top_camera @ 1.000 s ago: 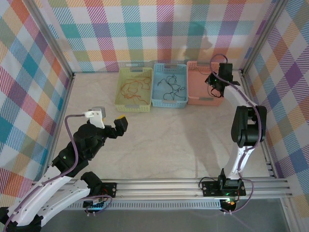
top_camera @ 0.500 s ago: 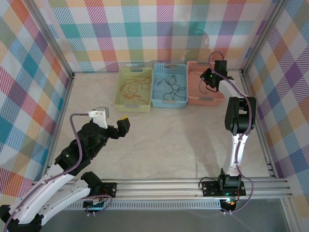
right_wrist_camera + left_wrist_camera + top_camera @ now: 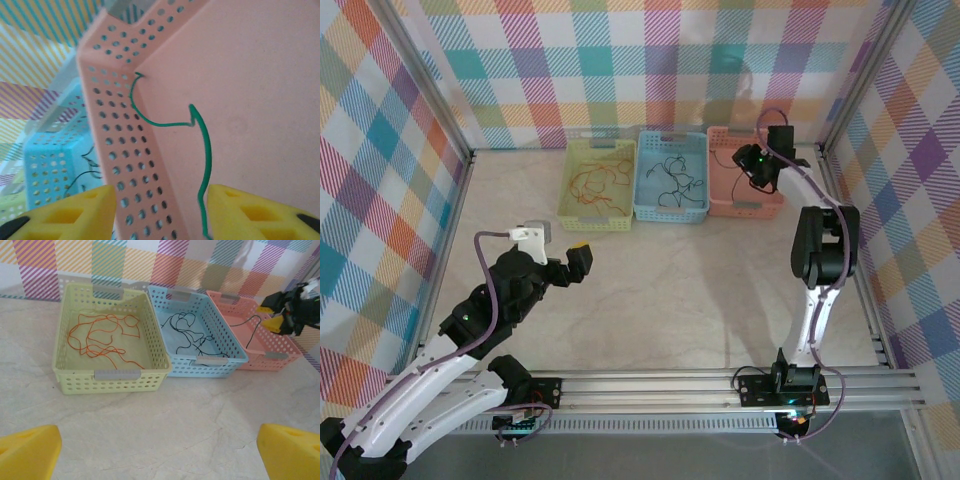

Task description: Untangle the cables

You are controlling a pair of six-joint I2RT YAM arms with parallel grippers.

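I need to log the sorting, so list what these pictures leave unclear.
- Right wrist view: the green cable runs off the bottom edge; its lower end is unseen.
- Top view: the pink basket is partly hidden by the right pincer.
- Top view: black cables too small to count.

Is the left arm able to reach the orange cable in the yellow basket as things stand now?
Probably yes. The left claw stands open facing the yellow basket, bare table lies between them, and the orange cable lies loose under the basket's open top.
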